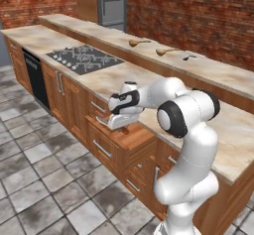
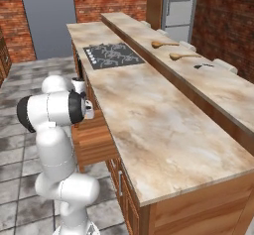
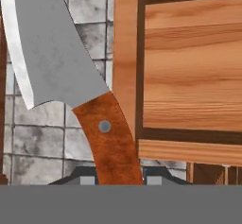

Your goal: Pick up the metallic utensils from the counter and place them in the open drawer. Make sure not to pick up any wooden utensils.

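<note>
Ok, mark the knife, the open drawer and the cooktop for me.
knife (image 3: 106,133): hand view, on the reddish-brown handle by the rivet, above the fingertips.
drawer (image 3: 189,76): hand view, on its bare wooden bottom.
cooktop (image 1: 85,59): left base view, on the middle of its black surface.

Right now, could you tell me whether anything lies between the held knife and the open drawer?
Nothing visible does. The knife hangs from the jaws beside the drawer, over the floor, and the drawer's interior looks bare; only its side wall separates them.
</note>
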